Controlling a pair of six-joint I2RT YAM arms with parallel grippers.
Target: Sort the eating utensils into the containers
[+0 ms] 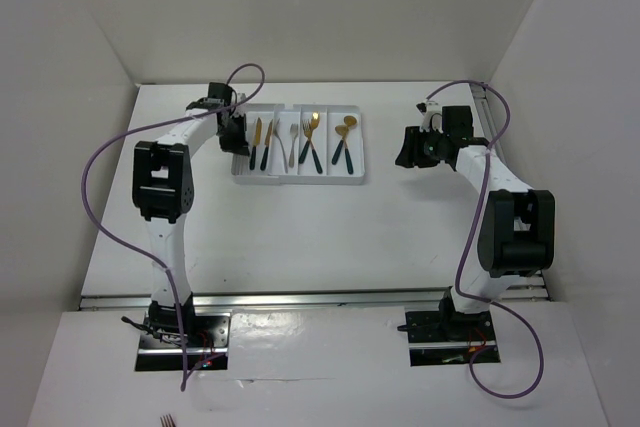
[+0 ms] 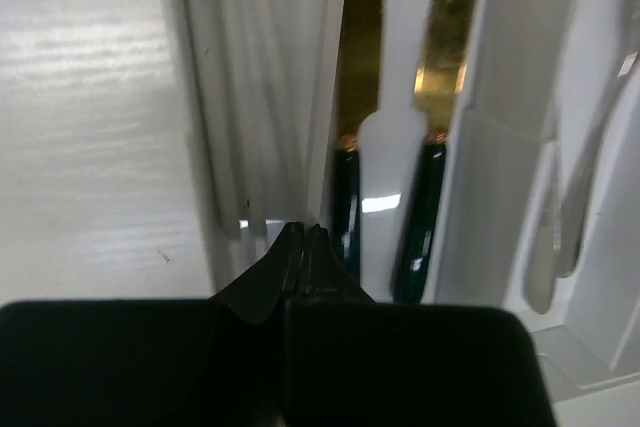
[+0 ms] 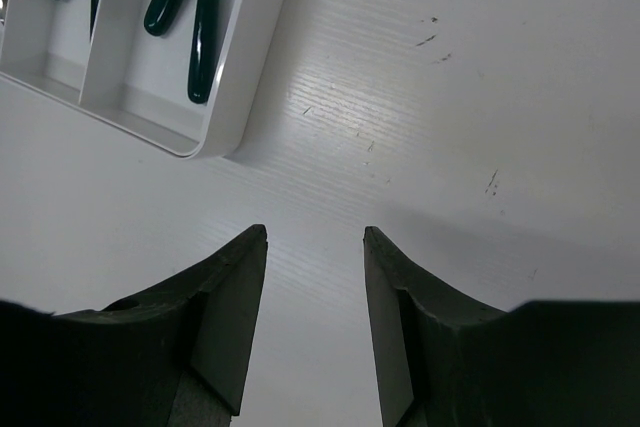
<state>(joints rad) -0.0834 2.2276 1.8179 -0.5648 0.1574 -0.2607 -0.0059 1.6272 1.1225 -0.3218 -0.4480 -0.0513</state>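
Your left gripper had its jaws pressed fully together with nothing between them. It was moving at the tray's left wall. From the wrist, the closed fingertips hung just over that wall, beside the two knives lying side by side in the first compartment. That looked to me like a finished drop-off rather than a reach.

Your right gripper stood about half open and empty over bare table, well to the right of the tray.

Every utensil you could see on the table, except a fork at the near edge, lay in the tray, handles toward you. Past the knives came the silver fork, the gold fork, and then the spoons in the end compartment.

Nothing blocked either arm — only the purple cable looped behind the left gripper, so I judged the sorting essentially done.
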